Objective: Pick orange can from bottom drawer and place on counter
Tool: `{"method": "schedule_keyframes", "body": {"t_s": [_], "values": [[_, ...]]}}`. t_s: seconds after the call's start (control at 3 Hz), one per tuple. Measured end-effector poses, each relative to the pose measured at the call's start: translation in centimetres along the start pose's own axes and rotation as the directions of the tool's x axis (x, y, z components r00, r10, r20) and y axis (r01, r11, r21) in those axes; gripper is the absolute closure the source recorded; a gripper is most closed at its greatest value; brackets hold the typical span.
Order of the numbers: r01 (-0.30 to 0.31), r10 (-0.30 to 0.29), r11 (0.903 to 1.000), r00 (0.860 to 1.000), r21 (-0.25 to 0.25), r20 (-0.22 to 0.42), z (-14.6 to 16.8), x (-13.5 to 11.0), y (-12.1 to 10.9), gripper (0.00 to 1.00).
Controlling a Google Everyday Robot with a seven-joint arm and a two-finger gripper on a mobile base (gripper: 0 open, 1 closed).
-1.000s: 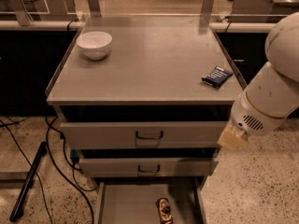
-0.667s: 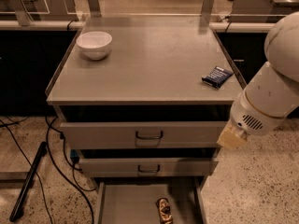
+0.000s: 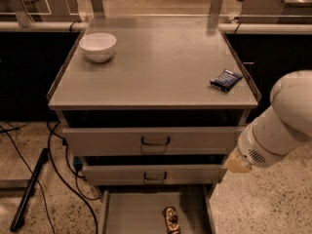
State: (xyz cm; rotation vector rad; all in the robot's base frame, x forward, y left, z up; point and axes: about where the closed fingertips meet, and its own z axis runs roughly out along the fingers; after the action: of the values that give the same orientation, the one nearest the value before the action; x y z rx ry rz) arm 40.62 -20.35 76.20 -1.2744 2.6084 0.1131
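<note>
counter (image 3: 161, 67): big grey top, takes up most of your view, white arm off its right side
arm (image 3: 282, 126): fat white segments come in from your right edge and slope down-left, ending beside the drawer fronts
upper drawers (image 3: 112, 141): two fronts with dark loop handles, both pulled out a bit
bottom drawer (image 3: 136, 213): pulled out furthest, floor in plain sight
bowl (image 3: 98, 46): white, upright, back-left corner of the counter
blue packet (image 3: 226, 80): flat, near the counter's right rim
orange can (image 3: 171, 220): lying on its side on the bottom drawer floor, right of centre, well apart from the arm
gripper (image 3: 238, 164): you only get a tan stub at the arm's tip, right of the middle drawer front, above the can; honestly can't tell if it's spread or closed
</note>
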Motion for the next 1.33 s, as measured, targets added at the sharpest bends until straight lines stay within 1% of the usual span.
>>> {"method": "schedule_keyframes", "body": {"t_s": [0.33,0.67,1.0,1.33], "values": [[-0.009,0.01,0.9998,0.998,-0.017,0.066,5.1,1.7,0.7,1.0],[0.018,-0.014,0.9991,0.994,-0.039,0.111,12.5,1.9,1.1,1.0],[0.018,-0.014,0.999,0.994,-0.04,0.11,12.5,1.9,1.2,1.0],[0.006,-0.003,0.9998,0.992,-0.02,0.129,14.1,2.8,0.6,1.0]]}}
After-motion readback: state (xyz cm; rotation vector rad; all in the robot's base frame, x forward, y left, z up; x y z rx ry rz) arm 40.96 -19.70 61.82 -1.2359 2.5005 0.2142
